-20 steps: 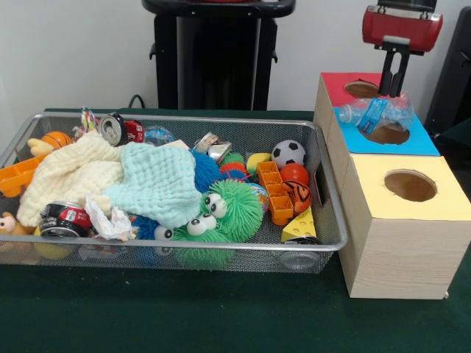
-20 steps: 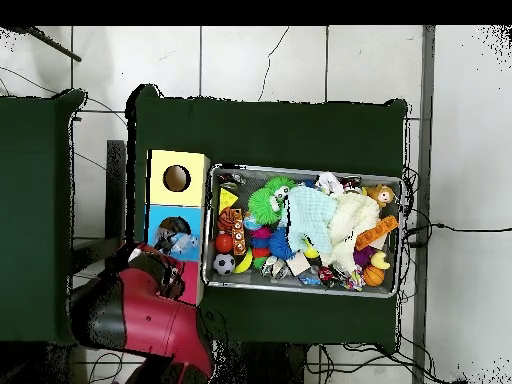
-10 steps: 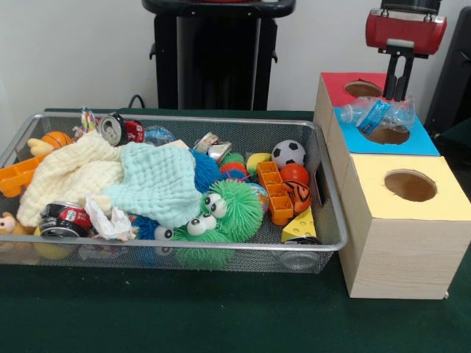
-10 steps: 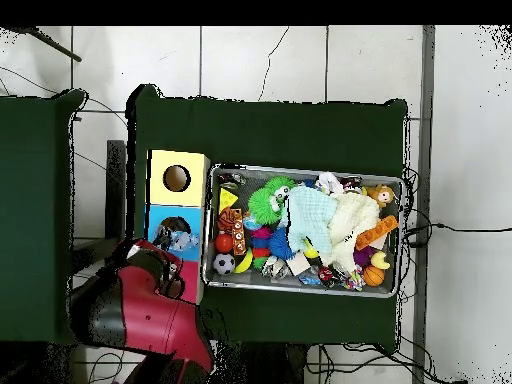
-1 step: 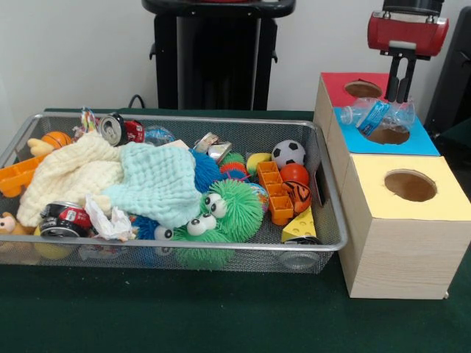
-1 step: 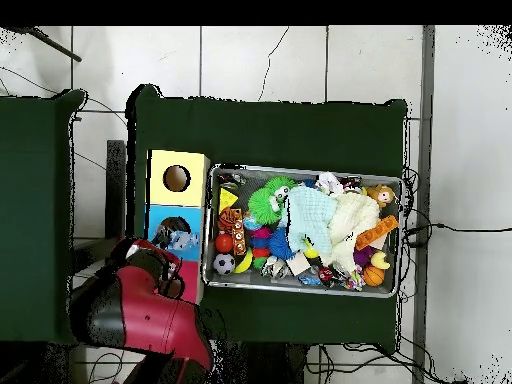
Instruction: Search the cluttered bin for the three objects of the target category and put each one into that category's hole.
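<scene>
The front camera sits above the table, looking down at an angle, facing the bin (image 5: 169, 193) with the boxes (image 5: 397, 213) under the gripper (image 5: 398, 99) at right; the overhead camera looks straight down from high up, turned half round; both share bin (image 6: 305, 172), boxes (image 6: 160, 165), gripper (image 6: 172, 268).

robot lab: pedestal (image 5: 218, 51), tiled floor (image 6: 260, 62)

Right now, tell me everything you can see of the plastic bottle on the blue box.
The plastic bottle is clear and crumpled, with a blue label band around its middle. It lies on its side, tilted, across the hole of the blue box, not dropped in; one end points toward the bin. The gripper hangs just above its far end, apparently not gripping it. From overhead it shows as a pale blue patch at the hole.
</scene>
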Robot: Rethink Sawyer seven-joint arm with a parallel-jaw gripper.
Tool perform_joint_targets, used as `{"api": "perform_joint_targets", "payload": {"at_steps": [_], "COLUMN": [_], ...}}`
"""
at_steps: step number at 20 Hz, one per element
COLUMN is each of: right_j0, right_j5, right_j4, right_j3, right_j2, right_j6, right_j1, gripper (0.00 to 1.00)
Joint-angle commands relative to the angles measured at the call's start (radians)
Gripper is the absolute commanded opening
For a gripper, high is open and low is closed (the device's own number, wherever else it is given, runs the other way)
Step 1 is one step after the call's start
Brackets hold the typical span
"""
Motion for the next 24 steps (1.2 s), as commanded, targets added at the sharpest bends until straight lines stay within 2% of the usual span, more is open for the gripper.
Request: {"api": "perform_joint_targets", "payload": {"at_steps": [1, 8, 24], "right_j0": [-0.033, -0.016, -0.024], "right_j5": [0.006, 0.105, 0.072], "right_j4": [-0.027, -0.018, -0.022], "right_j3": [0.089, 0.077, 0.079], "right_j2": [0.077, 0.039, 0.05], "right_j6": [0.182, 0.161, 0.156], "right_j1": [0.026, -0.022, -0.003], "gripper": [0.0, 0.0, 0.0]}}
